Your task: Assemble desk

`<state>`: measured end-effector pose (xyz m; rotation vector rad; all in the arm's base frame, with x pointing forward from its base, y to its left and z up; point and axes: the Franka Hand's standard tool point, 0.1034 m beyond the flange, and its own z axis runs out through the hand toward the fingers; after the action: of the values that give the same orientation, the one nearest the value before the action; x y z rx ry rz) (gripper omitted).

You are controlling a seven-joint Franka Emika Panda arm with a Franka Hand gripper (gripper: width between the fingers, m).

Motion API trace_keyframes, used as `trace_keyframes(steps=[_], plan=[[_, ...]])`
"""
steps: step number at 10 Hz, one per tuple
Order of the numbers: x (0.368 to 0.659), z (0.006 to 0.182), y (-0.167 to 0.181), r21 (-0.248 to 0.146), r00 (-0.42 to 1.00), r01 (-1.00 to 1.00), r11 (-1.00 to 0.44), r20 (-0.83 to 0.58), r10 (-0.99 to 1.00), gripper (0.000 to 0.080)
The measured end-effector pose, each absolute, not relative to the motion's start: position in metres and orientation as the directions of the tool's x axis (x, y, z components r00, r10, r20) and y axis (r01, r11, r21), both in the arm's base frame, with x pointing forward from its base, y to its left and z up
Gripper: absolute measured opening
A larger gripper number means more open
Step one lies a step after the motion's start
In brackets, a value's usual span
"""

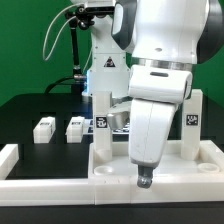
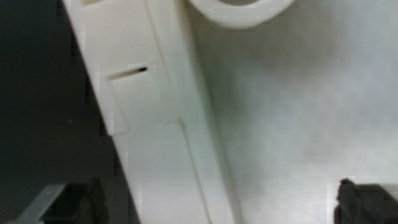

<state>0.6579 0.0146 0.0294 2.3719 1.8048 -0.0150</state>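
Observation:
The white desk top [image 1: 170, 165] lies flat at the front, on the exterior view's right. Two white legs with tags stand upright on it, one [image 1: 101, 112] at the back left and one [image 1: 194, 116] at the back right. Two loose legs [image 1: 43, 128] [image 1: 75, 127] lie on the black table to the left. My gripper [image 1: 145, 180] points down, just above the desk top's front part. In the wrist view the desk top's raised rim [image 2: 151, 130] and a round socket [image 2: 240, 10] fill the picture. The gripper [image 2: 214, 205] is open, its dark fingers [image 2: 365, 200] wide apart and holding nothing.
White border rails run along the front [image 1: 50, 190] and the left [image 1: 8, 155] of the black table. A flat board with tags [image 1: 122, 122] lies behind the desk top. A stand with cables [image 1: 95, 60] rises at the back.

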Motion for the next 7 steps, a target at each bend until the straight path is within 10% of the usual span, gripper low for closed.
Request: trace_keyframes(steps=[5, 7], plan=[[0.659, 0.032, 0.012, 0.125, 0.276, 0.957, -0.262, -0.105, 0.956, 0.0649], [0.66, 0.08, -0.007, 0.078, 0.311, 0.95, -0.302, -0.142, 0.94, 0.0649]])
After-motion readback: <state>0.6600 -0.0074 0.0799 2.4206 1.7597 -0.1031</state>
